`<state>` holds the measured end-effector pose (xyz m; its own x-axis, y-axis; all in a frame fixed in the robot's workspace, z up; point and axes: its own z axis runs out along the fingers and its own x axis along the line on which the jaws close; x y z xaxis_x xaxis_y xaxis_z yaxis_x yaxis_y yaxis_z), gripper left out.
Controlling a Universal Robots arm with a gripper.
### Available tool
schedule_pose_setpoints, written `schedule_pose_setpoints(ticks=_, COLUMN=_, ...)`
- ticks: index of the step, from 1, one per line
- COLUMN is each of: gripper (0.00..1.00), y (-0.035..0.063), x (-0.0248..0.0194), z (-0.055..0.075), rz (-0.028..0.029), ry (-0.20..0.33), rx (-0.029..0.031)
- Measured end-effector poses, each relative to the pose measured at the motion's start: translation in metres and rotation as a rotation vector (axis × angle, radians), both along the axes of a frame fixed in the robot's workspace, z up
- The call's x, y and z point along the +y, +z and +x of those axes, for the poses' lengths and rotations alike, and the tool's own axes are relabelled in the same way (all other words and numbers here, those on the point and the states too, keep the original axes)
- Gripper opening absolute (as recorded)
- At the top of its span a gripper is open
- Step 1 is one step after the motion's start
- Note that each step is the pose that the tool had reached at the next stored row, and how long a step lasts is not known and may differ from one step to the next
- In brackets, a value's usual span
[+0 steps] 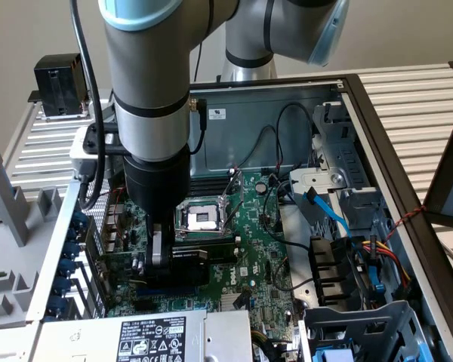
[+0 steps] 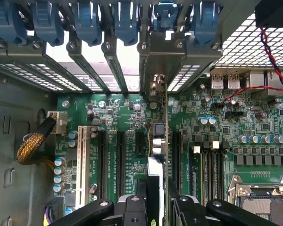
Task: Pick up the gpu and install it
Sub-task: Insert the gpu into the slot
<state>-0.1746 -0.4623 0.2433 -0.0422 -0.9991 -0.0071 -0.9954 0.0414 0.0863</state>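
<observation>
The gpu (image 1: 204, 255) is a dark boxy card standing on edge, low over the green motherboard (image 1: 264, 249) inside the open computer case. My gripper (image 1: 157, 260) points straight down and is shut on the card's top edge. In the wrist view the gpu (image 2: 158, 136) appears edge-on, running from between my fingers (image 2: 188, 207) toward the rear slot openings. It lines up with the gap between two black expansion slots (image 2: 138, 141). Its bare green rear end is near the case's back wall. I cannot tell whether its lower edge is seated in a slot.
Blue slot clips (image 2: 127, 19) line the case's rear wall. The CPU socket (image 1: 200, 219) sits just beyond the card. A power supply (image 1: 151, 332) lies at the near edge, with a drive cage (image 1: 362, 332) and loose cables (image 1: 325, 211) on the exterior view's right.
</observation>
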Motion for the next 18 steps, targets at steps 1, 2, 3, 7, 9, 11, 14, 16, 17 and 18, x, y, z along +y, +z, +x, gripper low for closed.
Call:
schedule_pose_setpoints(ticks=1, gripper=0.27, y=-0.0001, x=0.0000, z=0.0000, rz=0.0000, ry=0.000, rx=0.0001)
schedule_pose_setpoints(ticks=2, gripper=0.27, y=-0.0002, x=0.0000, z=0.0000, rz=0.0001, ry=0.000, rx=0.0002)
schedule_pose_setpoints(ticks=3, gripper=0.27, y=-0.0002, x=0.0000, z=0.0000, rz=0.0001, ry=0.000, rx=0.0004)
schedule_pose_setpoints(ticks=7, gripper=0.27, y=-0.0005, x=0.0000, z=-0.0003, rz=0.0001, ry=0.000, rx=0.0010)
schedule_pose_setpoints(ticks=9, gripper=0.27, y=-0.0005, x=0.0000, z=-0.0004, rz=0.0001, ry=0.000, rx=0.0015)
schedule_pose_setpoints(ticks=11, gripper=0.27, y=-0.0005, x=0.0000, z=-0.0004, rz=0.0001, ry=0.000, rx=0.0018)
schedule_pose_setpoints(ticks=14, gripper=0.27, y=-0.0005, x=0.0000, z=-0.0005, rz=0.0001, ry=0.000, rx=0.0020)
schedule_pose_setpoints(ticks=16, gripper=0.27, y=-0.0005, x=0.0000, z=-0.0005, rz=0.0001, ry=0.000, rx=0.0020)
schedule_pose_setpoints(ticks=17, gripper=0.27, y=-0.0005, x=0.0000, z=-0.0005, rz=0.0001, ry=0.000, rx=0.0020)
schedule_pose_setpoints(ticks=18, gripper=0.27, y=-0.0006, x=0.0000, z=-0.0005, rz=0.0002, ry=0.000, rx=0.0019)
